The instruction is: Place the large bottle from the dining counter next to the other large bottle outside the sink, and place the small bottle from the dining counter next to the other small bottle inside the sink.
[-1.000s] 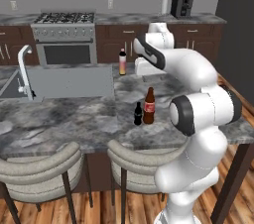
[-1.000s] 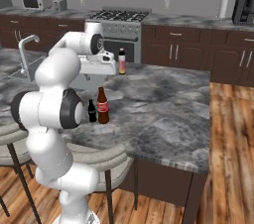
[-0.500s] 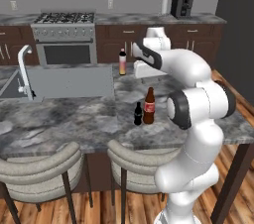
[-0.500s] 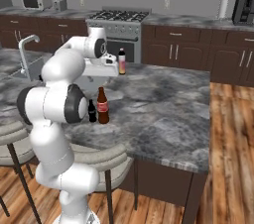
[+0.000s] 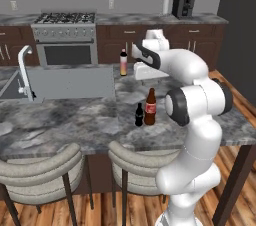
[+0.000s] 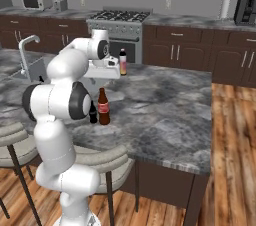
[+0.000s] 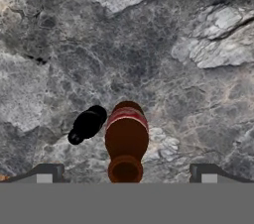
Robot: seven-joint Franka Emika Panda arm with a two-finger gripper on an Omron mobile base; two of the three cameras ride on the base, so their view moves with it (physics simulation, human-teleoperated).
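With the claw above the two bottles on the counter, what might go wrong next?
1. The small black bottle stands right beside the large cola bottle, so a descending finger might knock it over.
2. The open claw looks down over the cola bottle's cap; a top grasp on a tall bottle could tip it.

Grey-and-white marbled stone dining counter carries tall dark-brown red-labelled cola bottle, small black bottle just beside it toward the sink, pale cream-pink dark-capped bottle well behind it.
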